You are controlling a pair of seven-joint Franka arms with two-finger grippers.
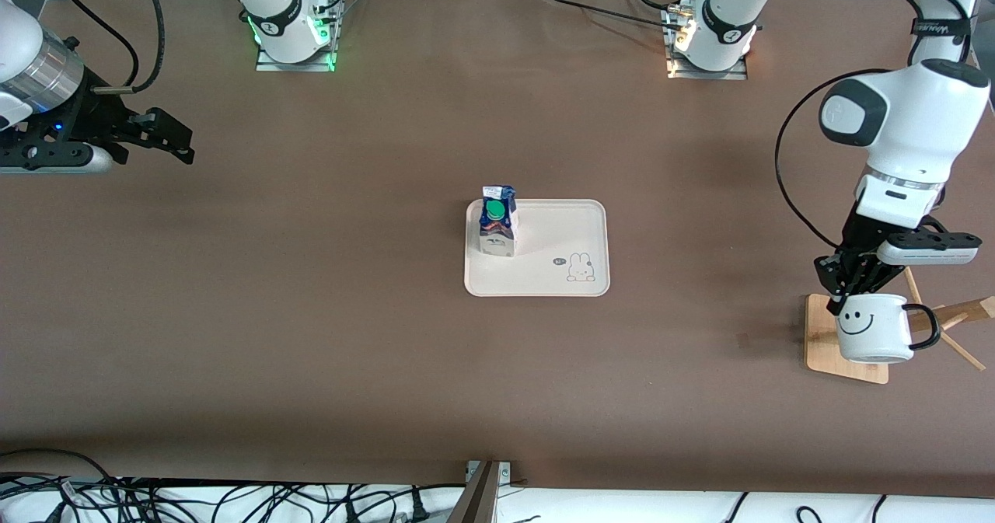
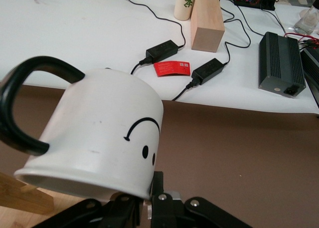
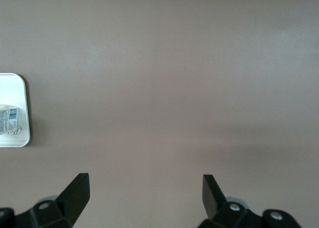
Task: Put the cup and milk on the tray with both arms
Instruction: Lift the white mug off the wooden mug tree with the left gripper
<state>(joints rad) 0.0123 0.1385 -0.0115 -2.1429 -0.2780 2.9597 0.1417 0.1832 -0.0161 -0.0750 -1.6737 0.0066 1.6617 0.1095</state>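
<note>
While gripped at its rim by the left end effector (image 1: 839, 299), cup (image 1: 872, 327) hangs over bamboo rack base (image 1: 825, 352) at the left arm's end of the worktop (image 1: 311, 313), smiley face toward the front camera, black handle toward the worktop's edge. Milk (image 1: 497, 221) upright on tray (image 1: 560, 274), at the corner toward the right arm's end and the bases. Tray mid-worktop, rabbit drawing (image 1: 580, 266) on its bare part. Brown surface bare and broad between tray and either end. Right end effector (image 1: 163, 136) up over the right arm's end, fingers (image 3: 75, 195) spread wide, waiting. Cables (image 1: 155, 500) along the white strip at the front edge.
</note>
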